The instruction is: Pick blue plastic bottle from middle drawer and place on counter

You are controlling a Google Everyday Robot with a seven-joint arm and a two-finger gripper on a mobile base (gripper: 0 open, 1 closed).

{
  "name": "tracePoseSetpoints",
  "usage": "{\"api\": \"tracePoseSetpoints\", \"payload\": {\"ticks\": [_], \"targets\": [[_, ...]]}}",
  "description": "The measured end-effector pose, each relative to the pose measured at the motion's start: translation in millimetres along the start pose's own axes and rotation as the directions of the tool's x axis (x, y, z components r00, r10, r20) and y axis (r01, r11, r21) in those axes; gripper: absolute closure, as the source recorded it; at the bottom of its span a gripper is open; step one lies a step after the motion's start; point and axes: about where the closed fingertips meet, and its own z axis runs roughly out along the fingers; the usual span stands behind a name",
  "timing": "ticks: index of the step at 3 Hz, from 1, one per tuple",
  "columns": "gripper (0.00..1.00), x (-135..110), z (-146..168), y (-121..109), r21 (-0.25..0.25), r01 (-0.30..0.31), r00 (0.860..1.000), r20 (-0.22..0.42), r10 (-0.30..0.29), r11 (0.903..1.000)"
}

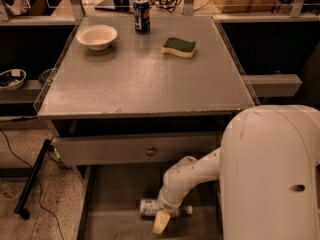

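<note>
The blue plastic bottle (149, 207) lies on its side on the bare grey bottom of the open middle drawer (115, 194), its white cap pointing right. My gripper (162, 218) reaches down into the drawer right at the bottle, over its middle, and hides part of it. The cream arm comes in from the lower right and covers the drawer's right side. Above the drawer, the grey speckled counter (145, 84) spreads wide.
On the counter's far part stand a cream bowl (97, 36), a dark blue Pepsi can (142, 15) and a green-and-yellow sponge (179, 47). A closed drawer front with a round knob (150, 150) overhangs the open drawer. A black pole (32, 179) and cable lie on the floor at left.
</note>
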Motion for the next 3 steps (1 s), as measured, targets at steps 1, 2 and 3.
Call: {"api": "tracePoseSetpoints", "payload": {"ticks": [1,2,3], "targets": [[0.17,0.0,0.0,0.0,0.000,0.000,1.000,0.000,0.000,1.0000],[0.40,0.0,0.0,0.0,0.000,0.000,1.000,0.000,0.000,1.0000],[0.62,0.0,0.0,0.0,0.000,0.000,1.000,0.000,0.000,1.0000]]}}
